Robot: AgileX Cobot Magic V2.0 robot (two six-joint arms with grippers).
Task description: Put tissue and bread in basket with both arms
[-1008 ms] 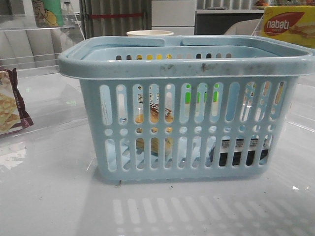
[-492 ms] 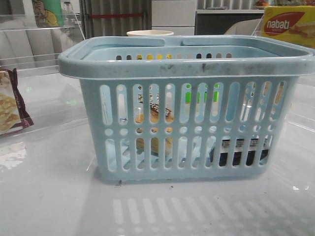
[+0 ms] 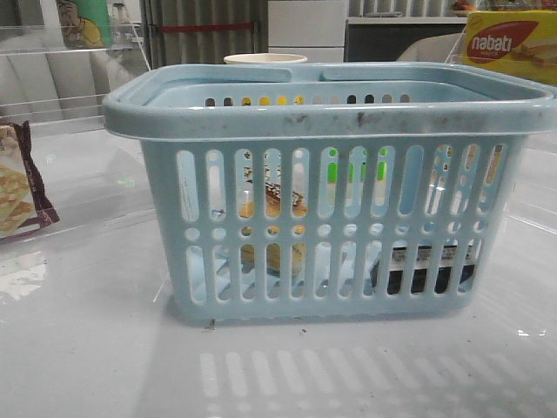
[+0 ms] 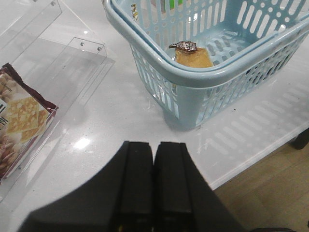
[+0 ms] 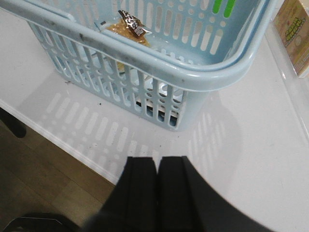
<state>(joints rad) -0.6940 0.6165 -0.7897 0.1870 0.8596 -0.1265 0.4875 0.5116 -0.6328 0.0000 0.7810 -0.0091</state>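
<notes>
My end effectors (image 4: 153, 164) (image 5: 158, 179) are black. The basket (image 3: 322, 113) is light blue, slotted; inside it, golden-brown bread (image 3: 272, 209) and a black-and-white tissue (image 3: 426, 268).

A glossy white table (image 3: 87, 348) carries the basket (image 3: 322, 113), with a cracker bag (image 3: 17, 187) at its left.

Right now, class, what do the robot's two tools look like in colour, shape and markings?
Left tool and right tool look alike: matte black, each with two flat, blocky rectangular fingers widening into a dark body. No cables, labels or markings are visible on either.
</notes>
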